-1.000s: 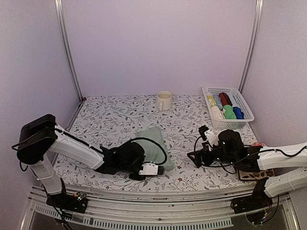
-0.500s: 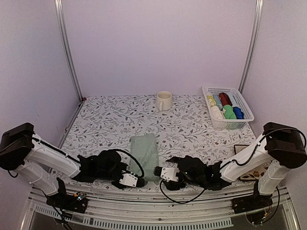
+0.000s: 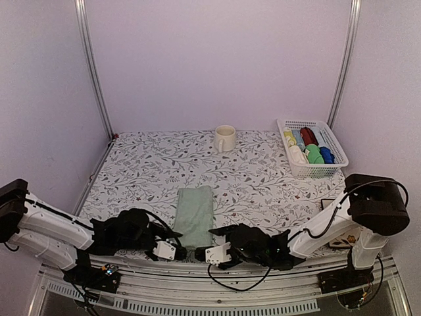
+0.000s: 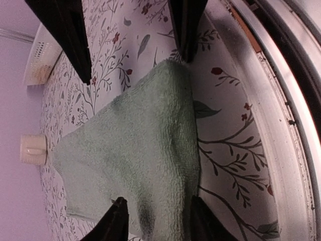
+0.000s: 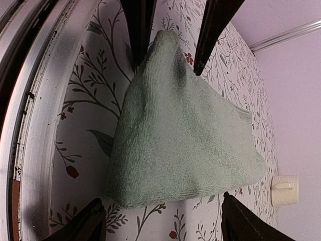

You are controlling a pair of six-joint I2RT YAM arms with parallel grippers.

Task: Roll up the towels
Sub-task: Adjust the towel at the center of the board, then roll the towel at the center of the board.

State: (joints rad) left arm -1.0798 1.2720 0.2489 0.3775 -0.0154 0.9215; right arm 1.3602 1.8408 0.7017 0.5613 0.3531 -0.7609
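Sage-green terry towel [image 3: 195, 214], folded into a long soft strip, lies flat at 6 o'clock on the leaf-printed tablecloth [image 3: 145, 164]. The left gripper [image 4: 136, 65] and right gripper [image 5: 169, 65] each straddle a near corner with fingers apart, neither clamped. A white lattice basket [image 3: 309, 172] at 2 o'clock holds rolled cloths [image 3: 314, 154] in cream, blue, red and green. A glossy cream mug [image 3: 224, 138] stands at 12 o'clock.

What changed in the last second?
Left fingers dragged the towel a little left and nearer, then opened and let go. Right fingers swung in from the right, now open at its other near corner. Unmoved: mug, basket.
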